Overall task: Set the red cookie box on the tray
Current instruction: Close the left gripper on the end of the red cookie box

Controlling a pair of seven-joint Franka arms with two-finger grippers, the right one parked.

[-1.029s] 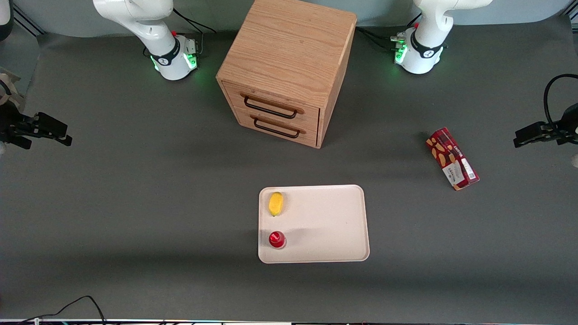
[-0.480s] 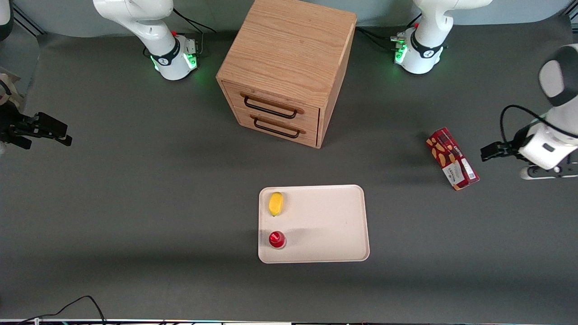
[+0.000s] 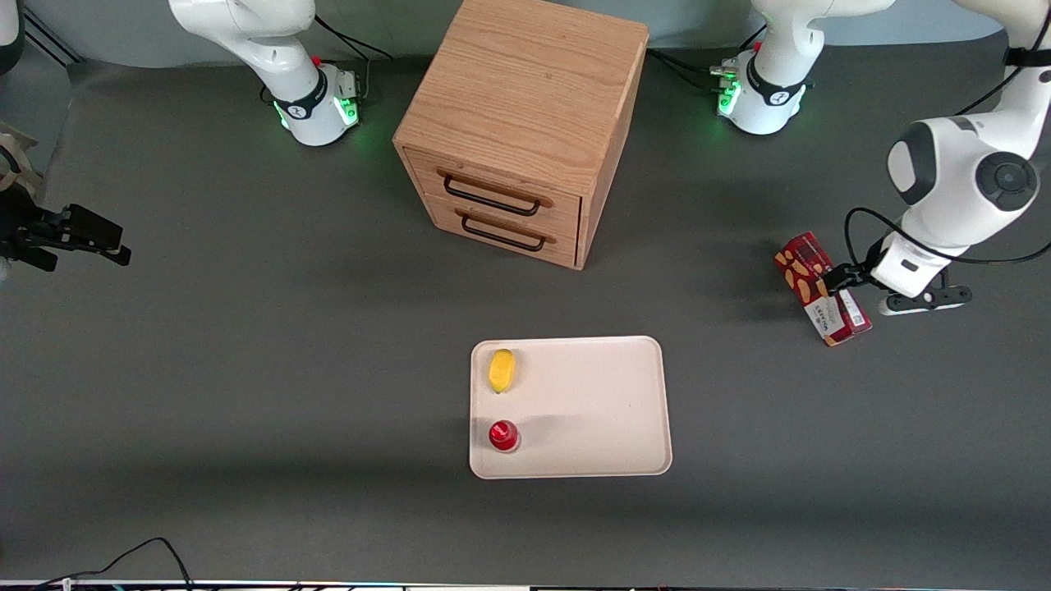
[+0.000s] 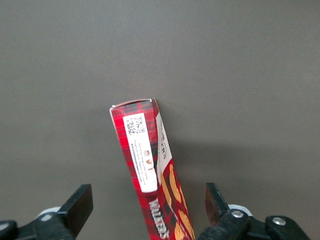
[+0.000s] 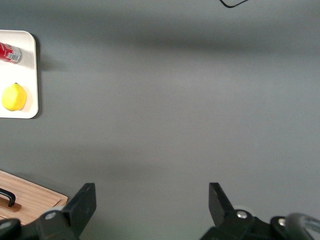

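Observation:
The red cookie box (image 3: 803,264) lies flat on the grey table toward the working arm's end, well apart from the cream-white tray (image 3: 591,410). My left gripper (image 3: 839,279) hangs over the box's middle, covering part of it in the front view. In the left wrist view the gripper (image 4: 147,204) is open. The box (image 4: 145,160) runs lengthwise between the two fingers, and there is a gap on each side. The box's white label end points away from the wrist camera.
On the tray sit a yellow lemon (image 3: 501,370) and a small round red can (image 3: 503,435), both along the edge toward the parked arm. A wooden drawer cabinet (image 3: 517,123) with two shut drawers stands farther from the front camera than the tray.
The left arm has swung in from the table's edge, bringing the gripper over the red cookie box. The box, tray and its contents have not moved.

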